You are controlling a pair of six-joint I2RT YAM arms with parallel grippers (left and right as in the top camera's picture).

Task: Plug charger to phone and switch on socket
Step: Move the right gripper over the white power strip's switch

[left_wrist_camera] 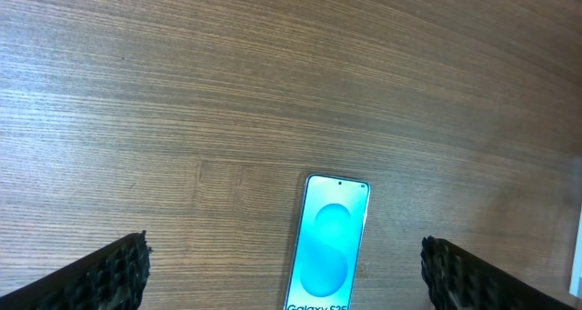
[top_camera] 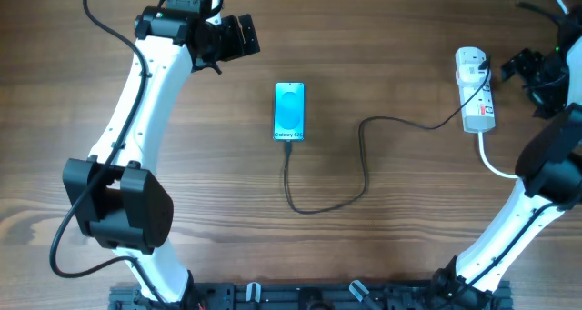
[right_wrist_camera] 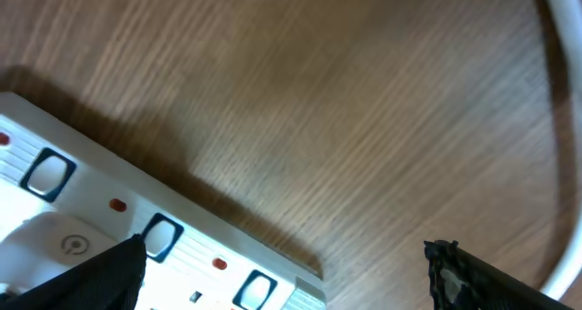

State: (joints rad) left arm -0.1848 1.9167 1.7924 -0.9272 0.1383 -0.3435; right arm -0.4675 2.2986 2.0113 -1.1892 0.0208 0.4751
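Overhead, your charger (top_camera: 366,174) appears plugged into the phone (top_camera: 289,110) at mid-surface; the socket (top_camera: 475,101), far right, may yet need switching, with left gripper (top_camera: 245,35) and right gripper (top_camera: 520,74) both wide open, holding nothing.

**A:** Where is there room around the phone (top_camera: 289,112)?

**B:** Its left, right and far sides lie on bare table (top_camera: 382,37). The near end is taken: the charger (top_camera: 365,165) reaches it there, then loops nearward and off to the right.

**A:** Between the phone and the socket (top_camera: 475,105)?

**B:** The cable climbs farward there, then runs right to the black plug (top_camera: 479,67). Beyond that run is bare wood.

**A:** Around the socket itself?

**B:** Its left flank is crossed by the black cable. The right gripper (right_wrist_camera: 284,248) stands just right of it, jaws spread wide. The thick white cable (top_camera: 496,169) curves off its near end.

**A:** And the left gripper (left_wrist_camera: 284,246)?

**B:** It is a little left of and beyond the phone and apart from it, with its jaws wide.
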